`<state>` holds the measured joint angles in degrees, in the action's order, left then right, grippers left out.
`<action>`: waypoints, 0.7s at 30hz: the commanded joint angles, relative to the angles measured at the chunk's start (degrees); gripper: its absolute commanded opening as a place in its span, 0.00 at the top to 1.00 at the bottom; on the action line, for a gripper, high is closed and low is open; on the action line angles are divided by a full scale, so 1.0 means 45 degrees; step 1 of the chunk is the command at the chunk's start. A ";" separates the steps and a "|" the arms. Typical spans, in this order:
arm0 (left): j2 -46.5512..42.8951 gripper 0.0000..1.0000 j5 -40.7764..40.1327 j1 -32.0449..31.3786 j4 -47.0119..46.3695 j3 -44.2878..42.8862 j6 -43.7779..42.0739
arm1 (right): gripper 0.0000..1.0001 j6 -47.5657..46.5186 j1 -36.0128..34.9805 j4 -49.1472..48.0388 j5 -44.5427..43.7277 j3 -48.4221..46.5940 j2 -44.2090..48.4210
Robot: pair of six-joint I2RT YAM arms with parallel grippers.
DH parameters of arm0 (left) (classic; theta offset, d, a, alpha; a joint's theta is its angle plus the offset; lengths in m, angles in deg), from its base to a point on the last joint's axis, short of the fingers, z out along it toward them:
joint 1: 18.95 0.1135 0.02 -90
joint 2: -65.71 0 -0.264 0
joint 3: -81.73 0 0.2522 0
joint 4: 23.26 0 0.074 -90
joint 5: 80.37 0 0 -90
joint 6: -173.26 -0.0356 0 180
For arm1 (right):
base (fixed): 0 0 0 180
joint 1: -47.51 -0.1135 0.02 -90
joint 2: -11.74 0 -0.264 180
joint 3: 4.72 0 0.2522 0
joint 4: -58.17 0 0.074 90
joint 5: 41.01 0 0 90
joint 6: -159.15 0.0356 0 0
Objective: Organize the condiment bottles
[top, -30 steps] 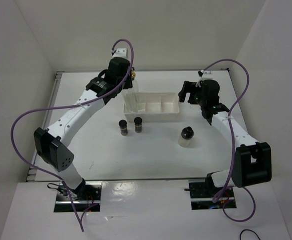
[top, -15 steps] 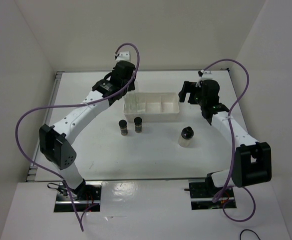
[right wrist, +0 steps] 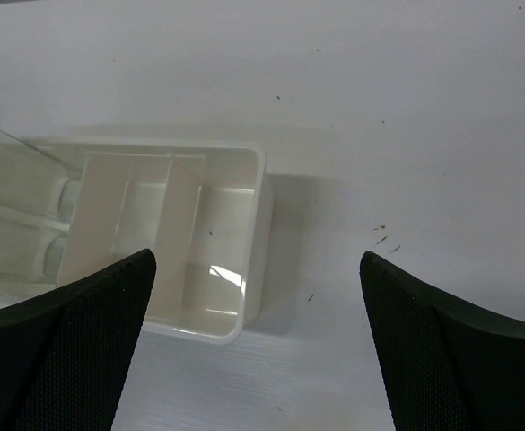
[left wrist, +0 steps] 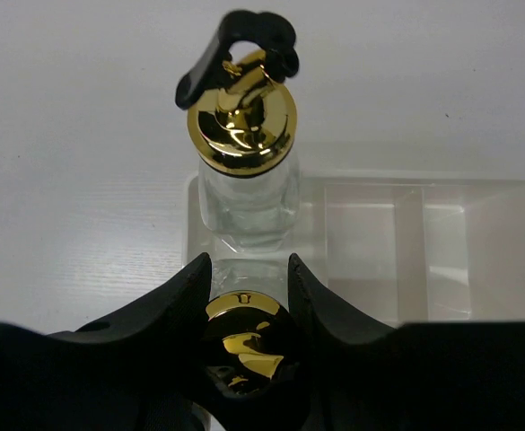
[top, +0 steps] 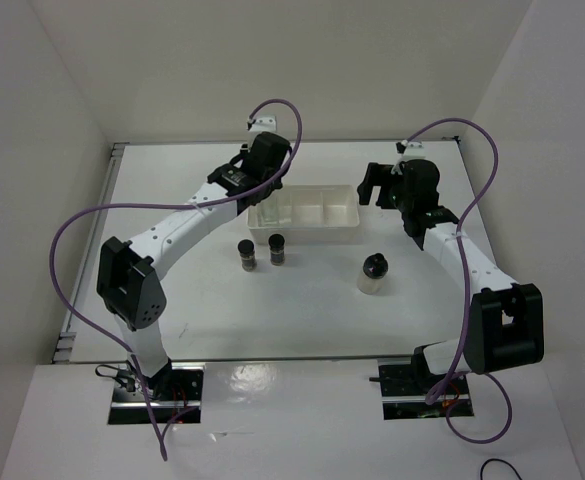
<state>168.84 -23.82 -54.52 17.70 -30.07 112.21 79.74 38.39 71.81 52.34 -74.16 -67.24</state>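
Two tall clear bottles with gold pourer tops are occupying the left end compartment of the white divided tray (top: pixel 337 229). The far bottle (left wrist: pixel 242 135) is standing upright there, free of any grip, its black pourer flap tipping to the left. The near bottle (left wrist: pixel 244 337) is sitting just in front of it. The left gripper (left wrist: pixel 249 269) is clamping the near bottle below its gold top, one finger on each side. Whether its base is resting on the tray floor cannot be told.

The other three containers are waiting on the table (top: pixel 302 315), outside the tray. The two small dark black-capped jars, one (top: pixel 247 253) and the other (top: pixel 278 248), are standing side by side just in front of the tray's left half. The squat pale jar (top: pixel 373 274) is standing apart to the right, near the tray's front right corner. The remaining tray compartments are showing nothing inside.

The right gripper (right wrist: pixel 255 260) is hanging above the tray's right end with its fingers spread wide, holding nothing.

Judged on this evidence, the task is approaching its midpoint: one tall bottle is placed, the second is arriving but not yet released, and three jars are outstanding.

No brand, label or writing is proving legible. The jars are appearing too small from above, and the glass bottles are showing no print.
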 commanded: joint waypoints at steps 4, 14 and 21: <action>0.0226 0.62 -0.0633 -0.0064 -0.0693 -0.0518 0.0305 | 0.01 -0.0205 -0.0082 -0.0169 0.0504 -0.0283 0.0012; 0.0207 0.28 -0.0750 -0.0064 -0.0322 -0.0635 0.0188 | 0.01 -0.0322 -0.0082 0.0182 0.0895 -0.0537 -0.0105; -0.0319 0.07 -0.0750 -0.0181 -0.0069 -0.0635 -0.0046 | 0.01 -0.0322 -0.0082 0.0652 0.0758 -0.0927 0.0030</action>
<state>169.87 -26.11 -54.91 17.53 -30.70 111.92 79.08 38.39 73.98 55.71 -75.23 -67.54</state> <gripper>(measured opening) 0.916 0.985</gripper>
